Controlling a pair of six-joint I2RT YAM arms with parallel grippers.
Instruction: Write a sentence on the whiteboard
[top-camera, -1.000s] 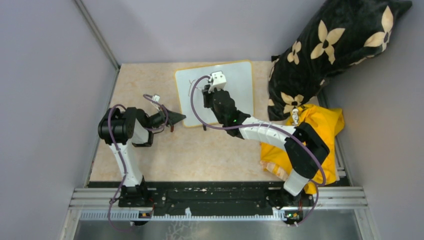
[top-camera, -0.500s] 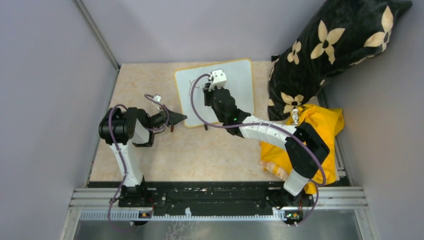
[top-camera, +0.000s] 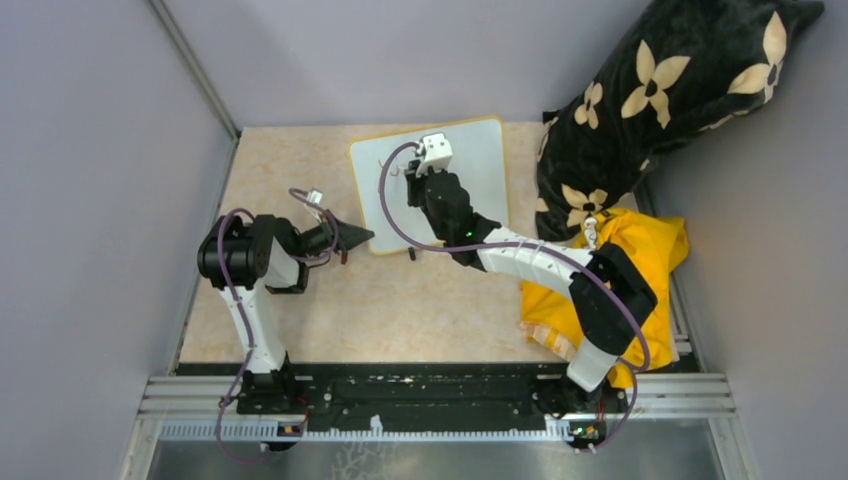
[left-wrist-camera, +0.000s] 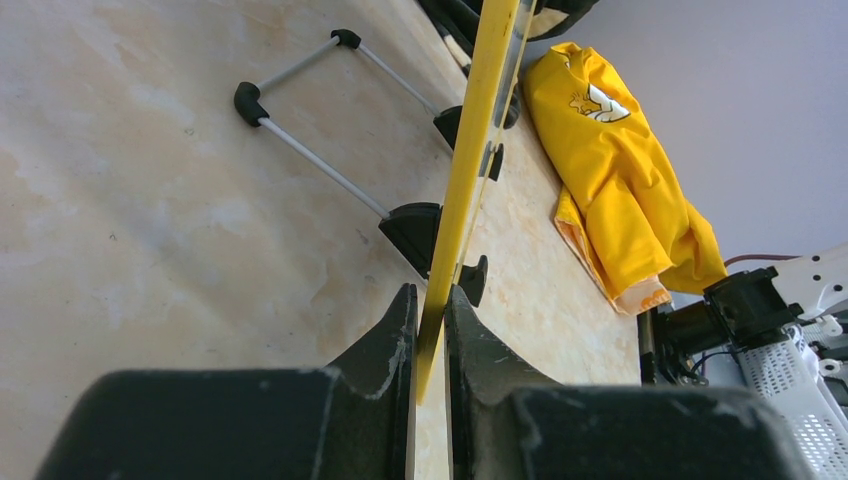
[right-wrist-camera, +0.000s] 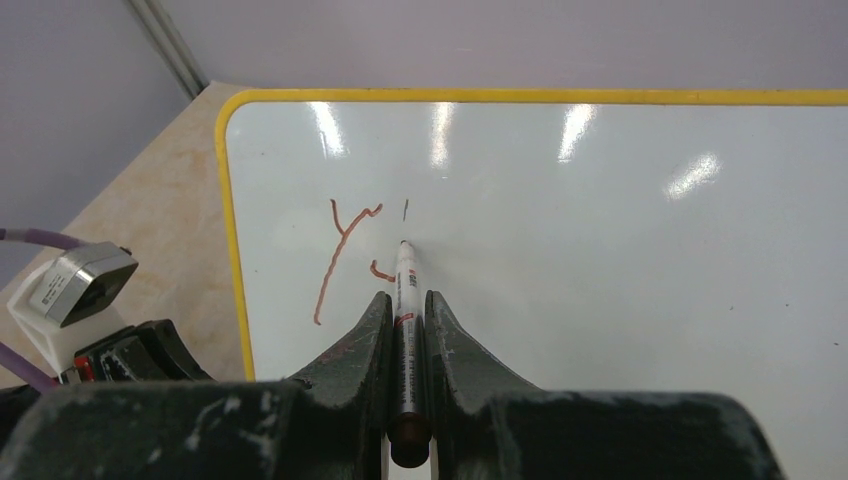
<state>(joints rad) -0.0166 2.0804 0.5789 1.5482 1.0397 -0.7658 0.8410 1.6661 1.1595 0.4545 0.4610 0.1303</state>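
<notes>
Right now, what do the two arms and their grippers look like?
The left arm and right arm mix white links with black joints, each trailed by a looping purple cable. The left gripper and right gripper have black wedge-shaped fingers, scuffed pale. A white camera box tops the right wrist.

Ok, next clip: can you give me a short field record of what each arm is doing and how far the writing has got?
left gripper: shut on the yellow frame edge of the whiteboard
right gripper: shut on a marker, tip at the board surface
sentence: a reddish-brown "Y", a small curved stroke and a short tick; nothing more written
beside the board: yellow garment and black floral cushion, both on the right side
</notes>
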